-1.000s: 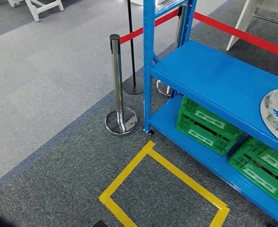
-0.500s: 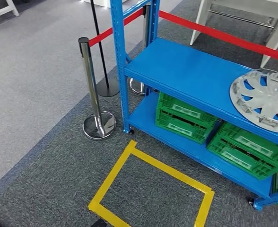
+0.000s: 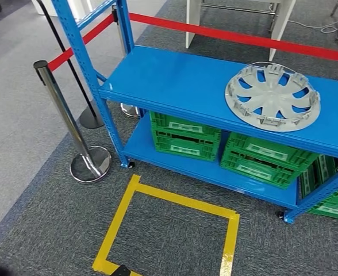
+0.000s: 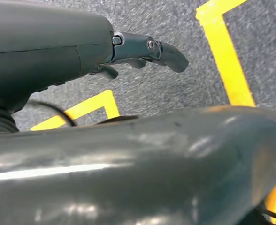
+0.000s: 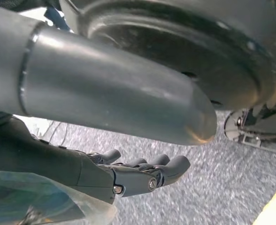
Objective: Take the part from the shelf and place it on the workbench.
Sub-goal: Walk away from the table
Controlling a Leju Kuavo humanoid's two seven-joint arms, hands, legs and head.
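The silver wheel cover [image 3: 272, 95] lies flat on the upper deck of the blue shelf [image 3: 180, 86], toward the right end of that deck and closer to its front edge than its back. It is round, so it has no long axis; its hollow inner side with the clips around the rim faces up. Nothing touches it.

My left hand [image 4: 143, 49] hangs beside my body over the grey carpet [image 3: 50, 224], fingers stretched out and a little apart, with nothing in them. My right hand [image 5: 143, 173] hangs the same way over the carpet, fingers extended and loosely side by side, holding nothing.

On the lower deck of the shelf sit green plastic crates [image 3: 185, 135], side by side under the wheel cover's deck. A yellow tape square [image 3: 176, 201] is marked on the carpet just in front of the shelf. A chrome barrier post [image 3: 67, 123] with a red belt [image 3: 241, 38] stands beside the shelf's left end.
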